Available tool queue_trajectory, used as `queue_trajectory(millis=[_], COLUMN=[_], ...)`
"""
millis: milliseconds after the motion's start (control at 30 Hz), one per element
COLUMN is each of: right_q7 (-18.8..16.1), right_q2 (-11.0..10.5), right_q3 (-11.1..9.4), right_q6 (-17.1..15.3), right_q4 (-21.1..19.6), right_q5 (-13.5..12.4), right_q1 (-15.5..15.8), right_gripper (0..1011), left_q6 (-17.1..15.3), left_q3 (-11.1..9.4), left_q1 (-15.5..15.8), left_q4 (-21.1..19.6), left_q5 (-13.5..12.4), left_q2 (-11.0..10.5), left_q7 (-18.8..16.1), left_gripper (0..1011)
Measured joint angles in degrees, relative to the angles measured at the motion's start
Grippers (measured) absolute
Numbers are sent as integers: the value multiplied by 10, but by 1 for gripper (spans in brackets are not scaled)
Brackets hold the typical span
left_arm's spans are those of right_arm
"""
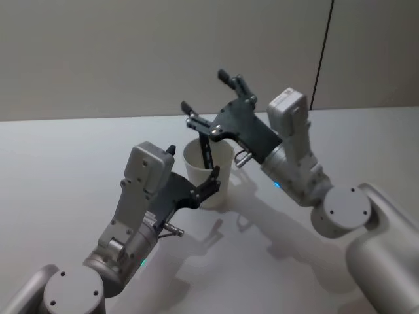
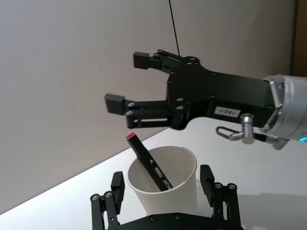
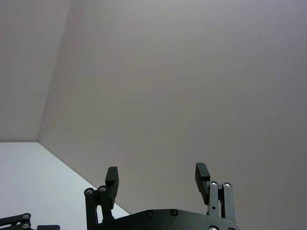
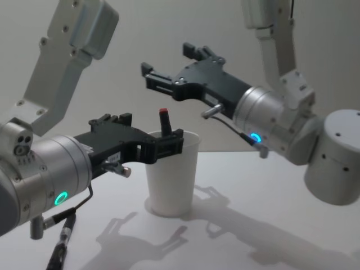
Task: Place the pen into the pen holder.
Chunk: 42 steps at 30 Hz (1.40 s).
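Pale grey wall (image 1: pixel 131 52) backs a white tabletop (image 1: pixel 65 163). At frame centre in the head view, the white tapered paper-cup pen holder (image 1: pixel 222 171) stands upright on the tabletop. The black pen with a red cap (image 2: pixel 149 165) leans inside the pen holder, cap above the rim. Entering from lower left, the left gripper (image 1: pixel 193 163) straddles the pen holder, fingers apart, one on each side. Just above the pen holder, the right gripper (image 1: pixel 205 90) is spread wide and empty.

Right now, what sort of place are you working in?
Probably a robotics lab or test bench: a white table, a plain wall, and one cup holding a pen. The left pincer flanks the cup; the right pincer hovers open above it.
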<state>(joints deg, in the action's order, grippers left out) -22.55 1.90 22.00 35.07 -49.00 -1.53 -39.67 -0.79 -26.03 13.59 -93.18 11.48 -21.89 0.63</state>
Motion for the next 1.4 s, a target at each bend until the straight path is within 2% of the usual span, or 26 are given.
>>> queue_trajectory(millis=[200, 233, 267, 433, 533, 667, 933, 1400], right_q7=[56, 56, 71, 114, 149, 179, 228, 269], right_q2=[-25, -25, -32, -52, -68, -82, -105, -132], right_q3=[-1, -1, -1, -2, -2, -3, -5, -8], right_q6=[-45, -45, -58, -91, -118, -141, -180, -217], right_q4=[-100, -100, -125, -193, -245, -288, -354, -416], right_q5=[6, 6, 7, 9, 6, 1, -16, -42], right_q1=[58, 58, 74, 118, 154, 186, 240, 302], right_gripper=[1002, 1002, 1002, 1001, 1001, 1001, 1001, 1002], left_q6=[0, 0, 0, 0, 0, 0, 0, 0], left_q3=[0, 0, 0, 0, 0, 0, 0, 0], left_q1=[0, 0, 0, 0, 0, 0, 0, 0], left_q4=[0, 0, 0, 0, 0, 0, 0, 0], left_q5=[0, 0, 0, 0, 0, 0, 0, 0], left_q2=[0, 0, 0, 0, 0, 0, 0, 0], left_q7=[0, 0, 0, 0, 0, 0, 0, 0], left_gripper=[1004, 1004, 1004, 1004, 1004, 1004, 1004, 1004])
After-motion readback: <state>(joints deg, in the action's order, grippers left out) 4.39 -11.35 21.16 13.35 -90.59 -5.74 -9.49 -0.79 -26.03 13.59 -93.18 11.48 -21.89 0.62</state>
